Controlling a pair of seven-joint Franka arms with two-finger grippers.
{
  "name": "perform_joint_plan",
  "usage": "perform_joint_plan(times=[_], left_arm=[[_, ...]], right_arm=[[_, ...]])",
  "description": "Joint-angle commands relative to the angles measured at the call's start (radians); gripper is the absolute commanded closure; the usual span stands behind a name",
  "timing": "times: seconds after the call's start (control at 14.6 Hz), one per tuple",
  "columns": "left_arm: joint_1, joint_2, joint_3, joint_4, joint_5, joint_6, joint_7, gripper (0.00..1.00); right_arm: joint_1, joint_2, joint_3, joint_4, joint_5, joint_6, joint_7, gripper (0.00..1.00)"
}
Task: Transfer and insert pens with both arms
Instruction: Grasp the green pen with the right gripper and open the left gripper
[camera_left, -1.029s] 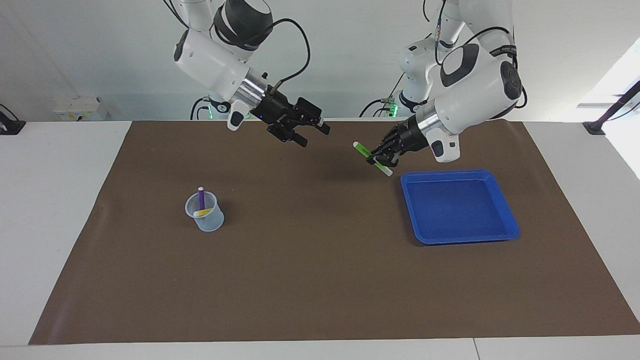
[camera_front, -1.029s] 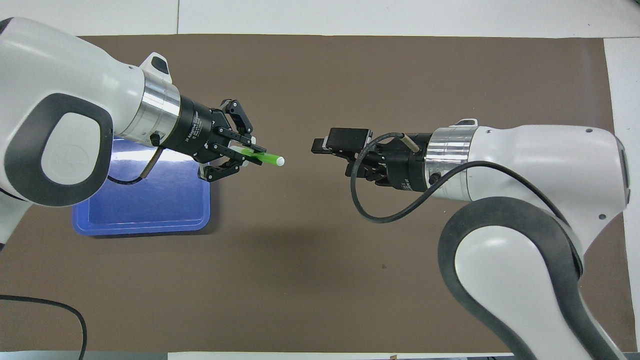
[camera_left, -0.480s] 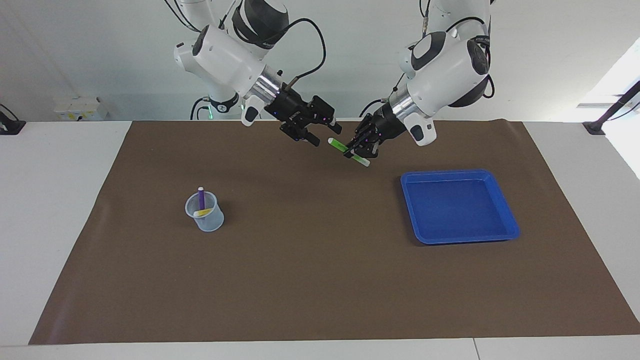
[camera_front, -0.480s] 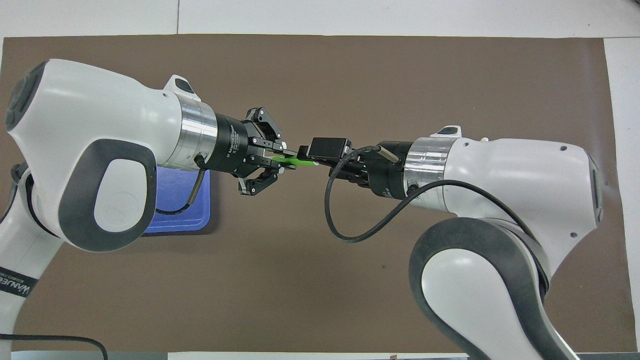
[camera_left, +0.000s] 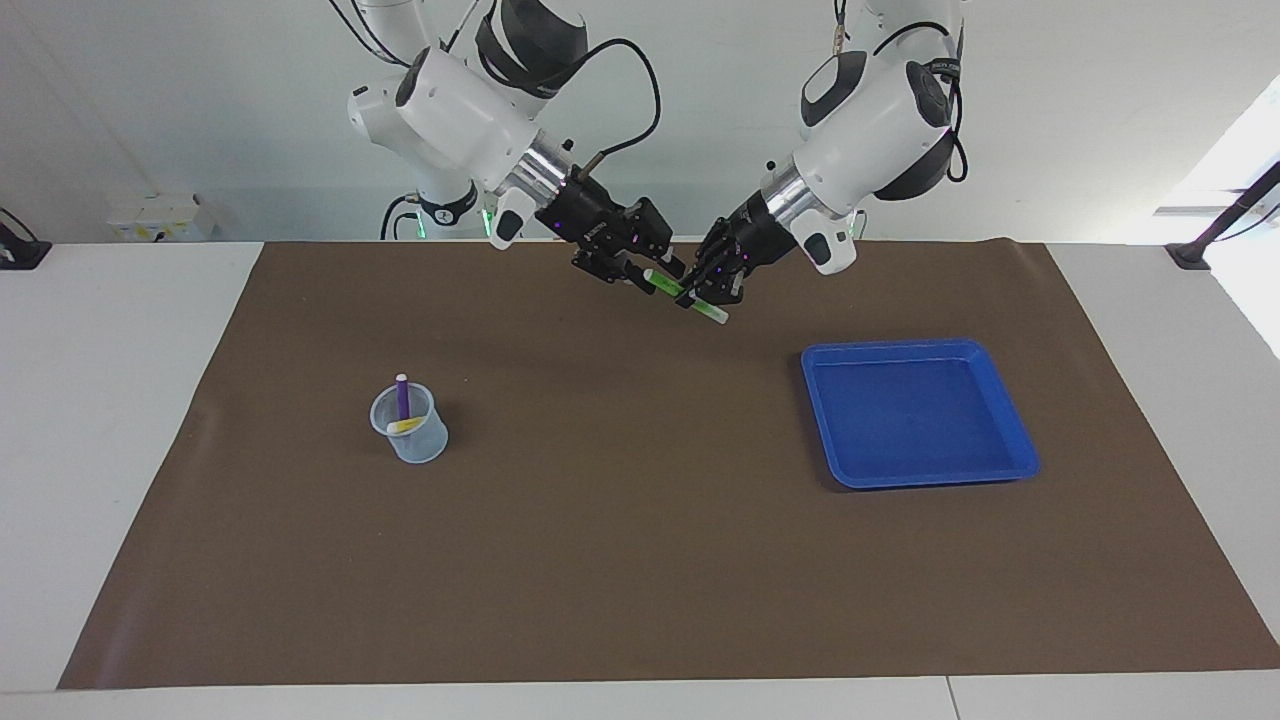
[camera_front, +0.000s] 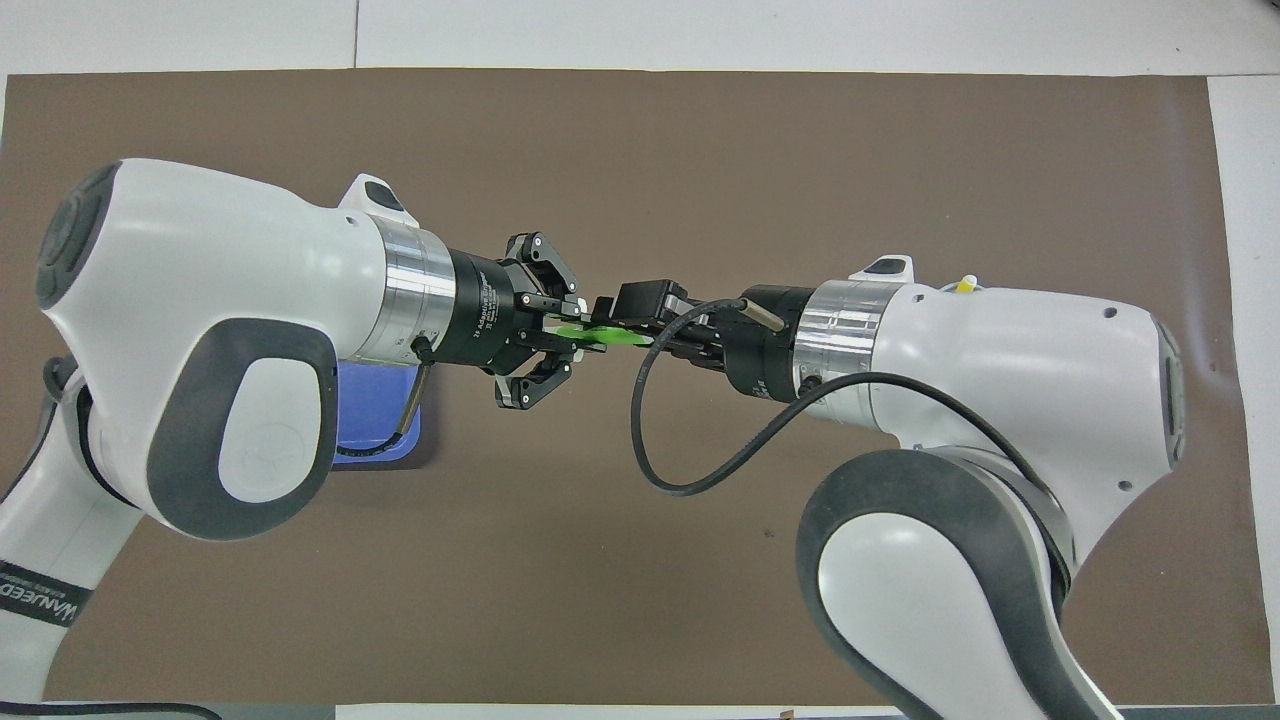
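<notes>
The green pen (camera_left: 668, 287) (camera_front: 600, 338) hangs slanted in the air over the brown mat, between both arms. My left gripper (camera_left: 697, 297) (camera_front: 572, 335) is shut on its middle. My right gripper (camera_left: 648, 278) (camera_front: 612, 318) has come in around the pen's upper end, facing the left one; whether it grips the pen I cannot tell. A clear cup (camera_left: 412, 432) stands toward the right arm's end of the table. In it are the purple pen (camera_left: 402, 395), upright, and the yellow pen (camera_left: 405, 426) (camera_front: 965, 285), leaning. In the overhead view the right arm hides the cup.
An empty blue tray (camera_left: 905, 346) (camera_front: 375, 420) lies on the mat toward the left arm's end, partly covered by the left arm in the overhead view. The brown mat (camera_left: 640, 560) covers most of the white table.
Both arms have swung toward each other over the mat's middle. The left gripper carried the green pen away from the tray, and the right gripper moved onto the pen's free end while narrowing.
</notes>
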Motion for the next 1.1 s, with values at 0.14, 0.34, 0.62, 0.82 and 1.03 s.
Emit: perform_joint_plan(times=[0.14, 0.34, 0.62, 0.82, 1.03], left_arm=[[0.004, -0.035, 0.007, -0.032, -0.03, 0.018, -0.006, 1.0], [0.007, -0.037, 0.007, -0.03, -0.039, 0.02, -0.006, 1.0], [0.005, -0.037, 0.008, -0.03, -0.042, 0.015, 0.008, 0.95], [0.007, -0.046, 0.01, -0.029, -0.041, 0.01, 0.01, 0.0], [0.019, -0.046, 0.016, -0.03, -0.038, 0.004, 0.042, 0.0]], right_arm=[[-0.001, -0.012, 0.001, -0.026, -0.041, 0.013, -0.014, 0.74], [-0.005, -0.014, 0.001, -0.032, -0.041, 0.003, -0.01, 1.0], [-0.009, -0.014, -0.001, -0.032, -0.041, -0.019, -0.008, 1.0], [-0.014, -0.015, -0.001, -0.032, -0.043, -0.023, -0.011, 1.0], [-0.061, -0.014, -0.006, -0.014, -0.124, -0.121, -0.014, 1.0]])
